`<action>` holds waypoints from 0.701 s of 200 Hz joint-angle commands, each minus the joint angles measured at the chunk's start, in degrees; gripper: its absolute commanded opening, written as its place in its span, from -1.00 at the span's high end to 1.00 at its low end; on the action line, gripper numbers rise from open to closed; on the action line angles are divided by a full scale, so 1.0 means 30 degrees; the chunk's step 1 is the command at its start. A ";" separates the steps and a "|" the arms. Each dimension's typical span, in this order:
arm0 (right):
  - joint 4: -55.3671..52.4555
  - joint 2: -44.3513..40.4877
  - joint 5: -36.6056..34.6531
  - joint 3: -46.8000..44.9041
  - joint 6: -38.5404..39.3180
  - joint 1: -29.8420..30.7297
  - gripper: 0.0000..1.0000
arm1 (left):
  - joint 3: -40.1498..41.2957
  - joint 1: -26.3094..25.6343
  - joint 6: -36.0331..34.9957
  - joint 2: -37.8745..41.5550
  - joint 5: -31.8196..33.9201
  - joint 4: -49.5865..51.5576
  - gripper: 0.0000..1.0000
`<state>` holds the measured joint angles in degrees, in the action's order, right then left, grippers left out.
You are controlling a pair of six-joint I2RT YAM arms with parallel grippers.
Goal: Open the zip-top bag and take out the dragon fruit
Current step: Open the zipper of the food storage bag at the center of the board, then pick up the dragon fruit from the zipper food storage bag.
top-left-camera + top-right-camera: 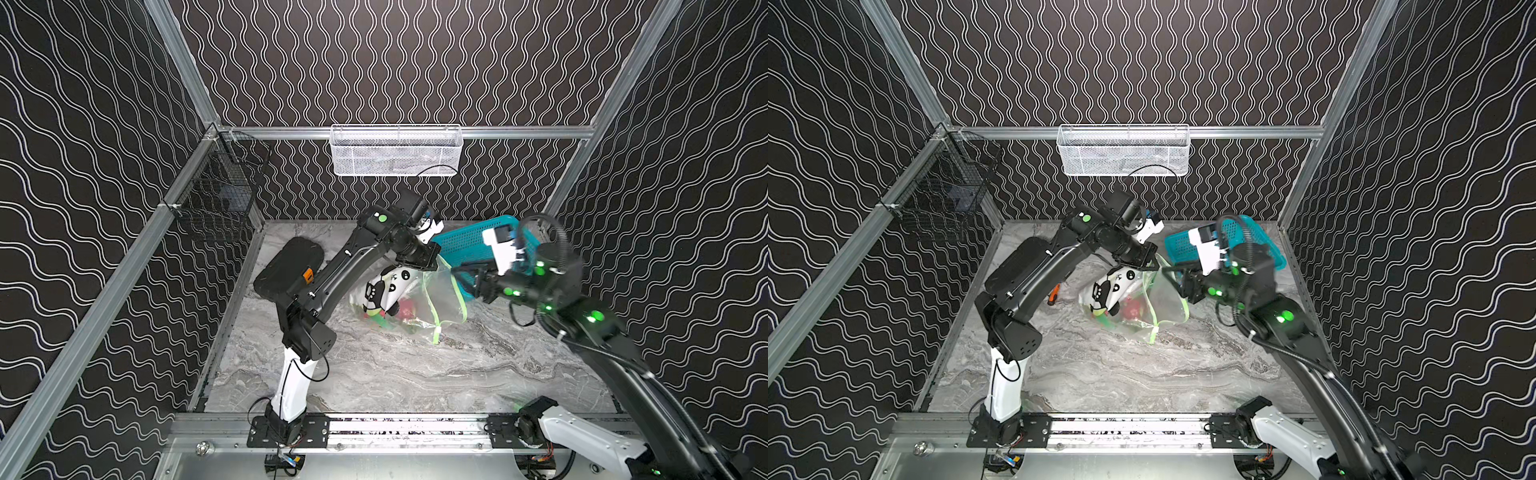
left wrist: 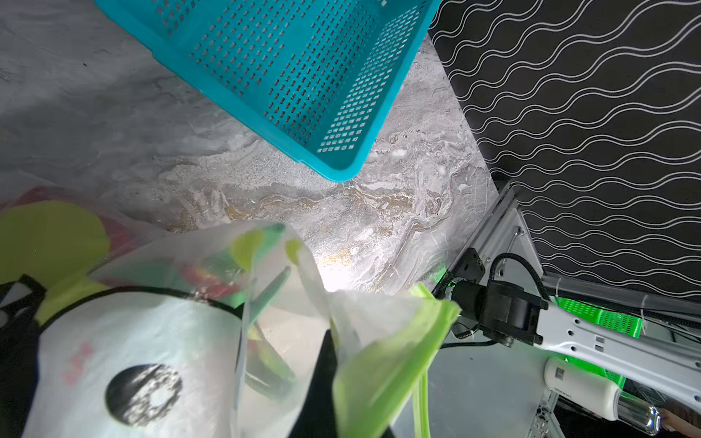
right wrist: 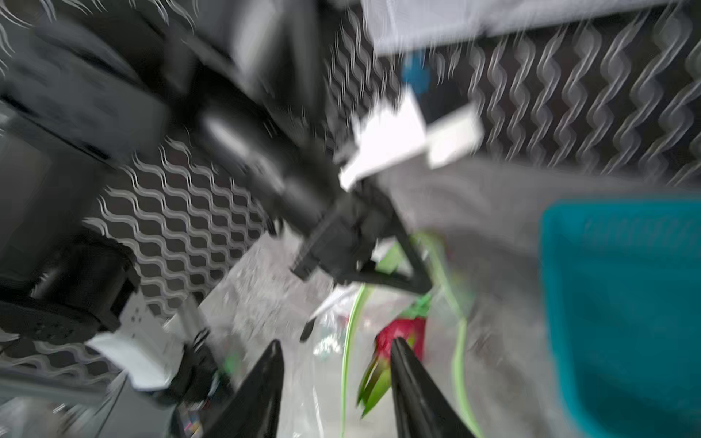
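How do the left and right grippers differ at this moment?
The left gripper is shut, pinching the zip-top bag by its green-edged rim; the right gripper is open, gripping nothing. The left gripper's wrist picture is sharp; the right gripper's is blurred. Both sit at the bag's mouth, with dragon fruit inside.

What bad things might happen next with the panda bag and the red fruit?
The left gripper pinches only the green edge of the zip-top bag, so it might slip free and the mouth sag shut. The open right gripper is at the mouth; it may snag plastic instead of the dragon fruit.
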<state>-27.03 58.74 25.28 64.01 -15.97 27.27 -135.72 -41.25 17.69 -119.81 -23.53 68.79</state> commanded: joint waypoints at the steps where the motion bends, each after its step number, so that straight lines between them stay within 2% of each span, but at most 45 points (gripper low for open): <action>1: -0.0416 0.0396 0.2203 -0.1714 -0.3403 -0.0057 0.12 | -0.0661 -0.0252 0.0000 -0.0198 -0.0013 0.0264 1.00; 40: 0.2798 0.0027 0.2354 -0.4374 -0.6668 -0.0123 0.11 | -0.1154 -0.0329 0.0048 -0.0129 0.0113 0.0597 1.00; 69: 0.4980 0.0756 0.2273 -0.5754 -0.9381 -0.0131 0.06 | -0.1183 -0.0813 0.0532 -0.0136 -0.0008 0.0157 1.00; 83: 0.6089 0.1792 0.2311 -0.5747 -1.0431 -0.0125 -0.12 | -0.1229 -0.1157 0.0719 -0.0284 -0.0011 -0.0144 1.00; 112: 0.7105 0.4398 0.2359 -0.4238 -1.1314 -0.0124 -0.28 | -0.1369 -0.1568 0.1122 -0.0678 0.0056 -0.0732 1.00; 140: 0.8946 0.6054 0.2063 -0.3883 -1.2533 -0.0102 -0.33 | -0.1346 -0.1658 0.1393 -0.0829 0.0165 -0.1404 1.00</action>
<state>-9.06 74.02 32.58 51.13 -47.70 26.85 -139.17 -45.67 20.58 -122.13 -20.27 68.40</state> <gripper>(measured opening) 0.663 0.048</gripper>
